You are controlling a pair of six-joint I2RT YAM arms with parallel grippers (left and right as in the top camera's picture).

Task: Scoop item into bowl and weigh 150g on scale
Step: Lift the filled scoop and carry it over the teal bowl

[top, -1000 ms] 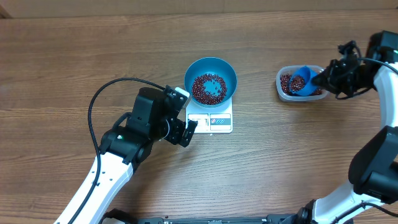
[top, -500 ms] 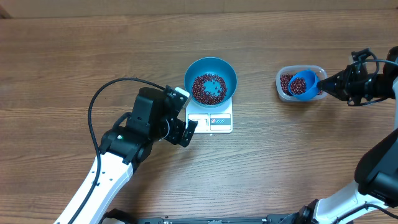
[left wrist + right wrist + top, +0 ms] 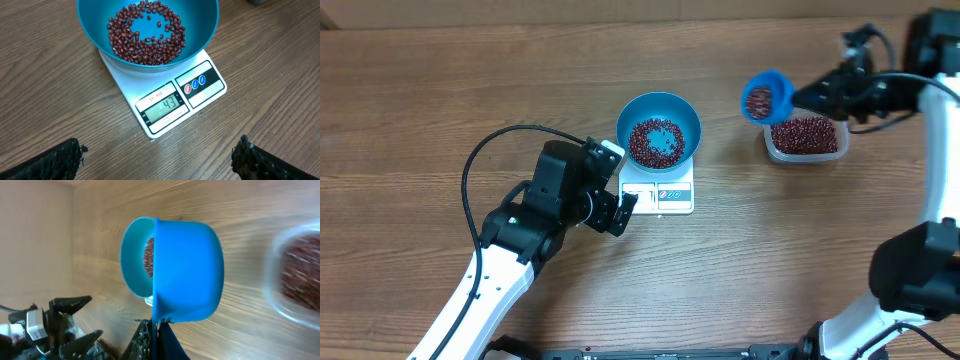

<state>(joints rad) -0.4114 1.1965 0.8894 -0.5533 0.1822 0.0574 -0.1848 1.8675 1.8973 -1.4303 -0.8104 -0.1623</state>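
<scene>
- The right claw (image 3: 810,97) is clamped tight on the handle of a small blue scoop (image 3: 766,97), which hangs in the air just off the clear tub's (image 3: 769,140) far corner, on the side facing the bowl.
- The scoop carries a load of dark red beans (image 3: 758,100). It appears level enough to keep them in, so this looks like the carry from tub to bowl.
- The tub sits on the desk (image 3: 440,80) well to the right of the scale, with a thick layer of beans in it. That leaves plenty to draw on.
- The left claw (image 3: 617,212) rests spread wide and holds nothing. It hovers beside the scale's front left corner, and its camera looks straight at the readout, seemingly parked there to watch the number.
- The blue bowl (image 3: 202,25) stands on the white scale (image 3: 212,92) and overhangs its back edge while leaving the display (image 3: 165,106) uncovered.
- A loose ring of beans covers the bottom of the bowl, with a bare patch at the centre.
- The display reads 43, well short of the target, so several more scoops are probably needed.
- The likely risk is beans spilling over the scoop's lip before it reaches the bowl.
</scene>
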